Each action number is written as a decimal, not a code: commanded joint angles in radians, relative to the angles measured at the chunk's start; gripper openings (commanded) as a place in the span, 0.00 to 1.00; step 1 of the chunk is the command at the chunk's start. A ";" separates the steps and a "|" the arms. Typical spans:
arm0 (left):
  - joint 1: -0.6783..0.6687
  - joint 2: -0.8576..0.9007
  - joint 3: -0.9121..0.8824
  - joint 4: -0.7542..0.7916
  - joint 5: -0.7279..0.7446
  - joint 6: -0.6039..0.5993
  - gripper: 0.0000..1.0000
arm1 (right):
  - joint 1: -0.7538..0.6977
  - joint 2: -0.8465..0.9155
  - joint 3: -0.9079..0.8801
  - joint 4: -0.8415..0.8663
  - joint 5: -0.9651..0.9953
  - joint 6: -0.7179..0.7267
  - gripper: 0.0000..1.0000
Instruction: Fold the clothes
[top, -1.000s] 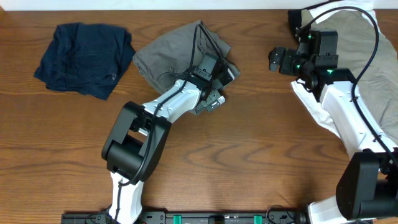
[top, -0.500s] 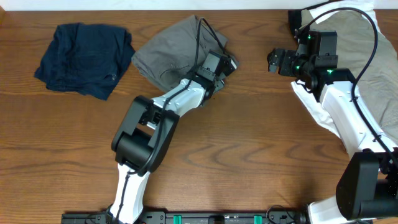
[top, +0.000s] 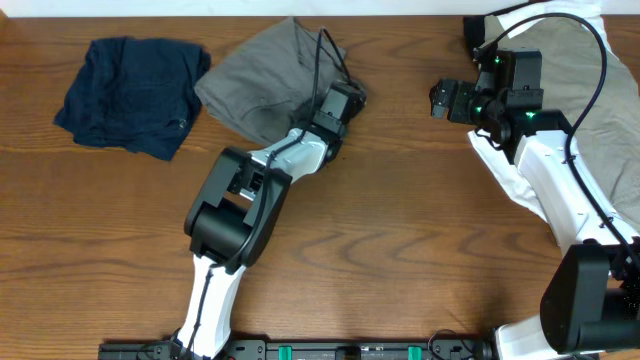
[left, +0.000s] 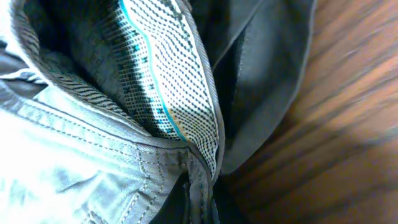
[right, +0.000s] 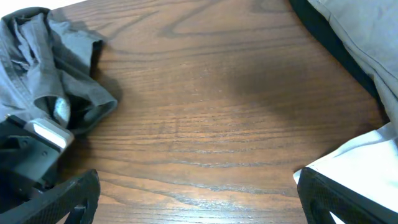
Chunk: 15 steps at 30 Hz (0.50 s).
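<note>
The grey shorts (top: 255, 85) lie crumpled at the table's back middle. My left gripper (top: 343, 102) sits at their right edge, shut on a fold of the waistband. In the left wrist view the pale patterned inner waistband (left: 161, 93) shows at the upper middle, and a stitched seam of it is pinched in the left gripper (left: 199, 202). My right gripper (top: 443, 100) hovers open over bare wood to the right of the shorts, nothing between its fingers (right: 65, 199). The right wrist view shows the grey shorts (right: 56, 68) at its far left.
A navy garment (top: 135, 90) lies bunched at the back left. A beige garment (top: 600, 70) and white cloth (top: 520, 190) lie under the right arm at the back right. Bare wooden table (top: 400, 250) stretches along the front.
My left gripper has closed on the shorts' waistband edge and moved toward the back, and the shorts have shifted back and left. The right arm has not moved.
</note>
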 joint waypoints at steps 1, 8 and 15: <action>0.025 -0.100 -0.020 0.001 -0.084 0.012 0.06 | -0.007 0.000 -0.002 0.002 -0.005 -0.013 0.99; 0.047 -0.309 -0.020 0.001 -0.083 0.035 0.06 | -0.007 0.000 -0.002 0.002 -0.005 -0.013 0.99; 0.103 -0.475 -0.020 0.001 -0.083 0.049 0.06 | -0.007 0.000 -0.002 0.002 -0.015 -0.013 0.99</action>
